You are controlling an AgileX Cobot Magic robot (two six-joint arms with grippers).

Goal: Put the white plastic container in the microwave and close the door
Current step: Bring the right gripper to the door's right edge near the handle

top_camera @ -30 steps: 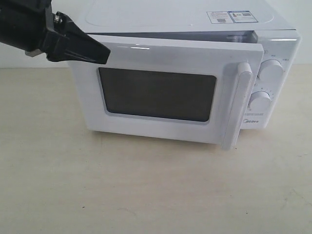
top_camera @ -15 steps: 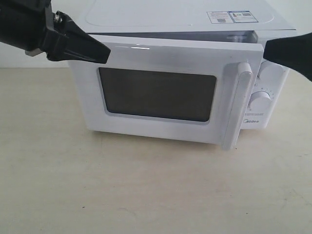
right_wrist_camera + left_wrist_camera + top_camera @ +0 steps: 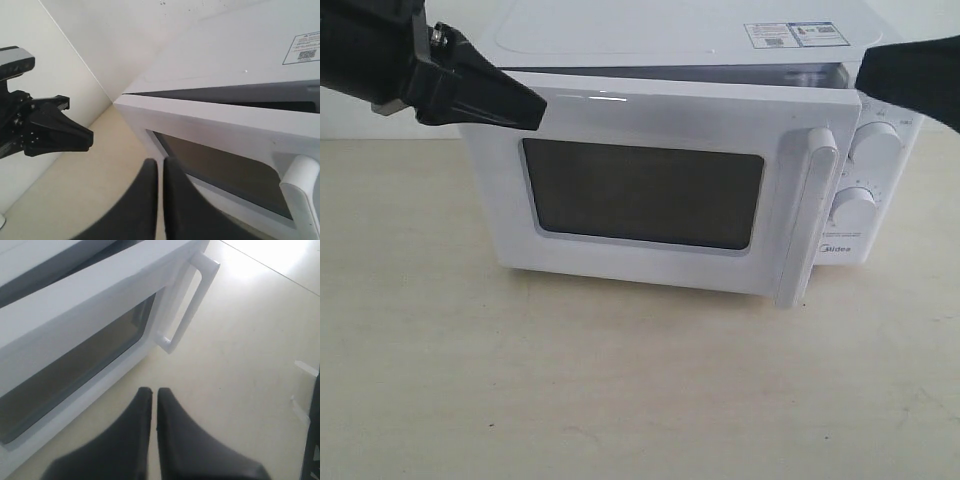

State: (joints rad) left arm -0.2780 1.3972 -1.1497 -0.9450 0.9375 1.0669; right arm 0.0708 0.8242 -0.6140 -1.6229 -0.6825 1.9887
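Since a moment ago the right hand (image 3: 870,72) has come down into view at the frame's upper right, just above the upper knob (image 3: 876,145). The door (image 3: 650,115) and the left hand (image 3: 532,108) have not shifted.

Exterior view: the microwave (image 3: 670,30) sits on the counter (image 3: 620,400) with its door ajar, the handle (image 3: 810,215) edge swung forward. The left hand overlaps the door's upper left corner; contact cannot be told. The white plastic container is not visible – probably behind the dark window (image 3: 640,195).

Left wrist view: the fingers (image 3: 142,415) are pressed together, empty, above bare counter beside the door.

Right wrist view: the right hand's fingers (image 3: 175,185) are also shut on nothing. They are likely held flat to push the door closed. A dark gap (image 3: 225,95) runs along the door's top, and the left hand stands apart from the corner – nothing blocks the swing.
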